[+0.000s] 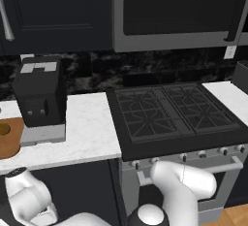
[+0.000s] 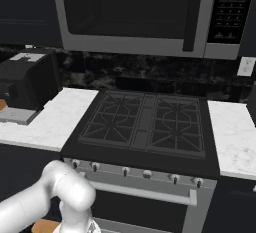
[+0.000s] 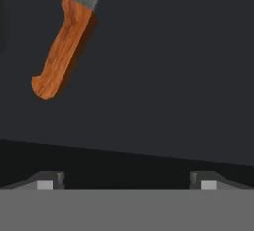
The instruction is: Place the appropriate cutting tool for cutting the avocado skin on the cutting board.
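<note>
On dark surface, orange-handled knife (image 3: 62, 46)

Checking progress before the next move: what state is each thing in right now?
knife: lying on a dark surface, ungripped, blade partly out of frame.
gripper: jaws wide open, holding nothing.
cutting board: on the counter, no knife on the part seen.
avocado: resting on the board.

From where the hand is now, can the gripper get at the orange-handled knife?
Probably yes. In the hand view the knife lies on a dark surface ahead of the open gripper, with nothing between. Its handle sits off to the upper left, so the hand must shift over before closing.
</note>
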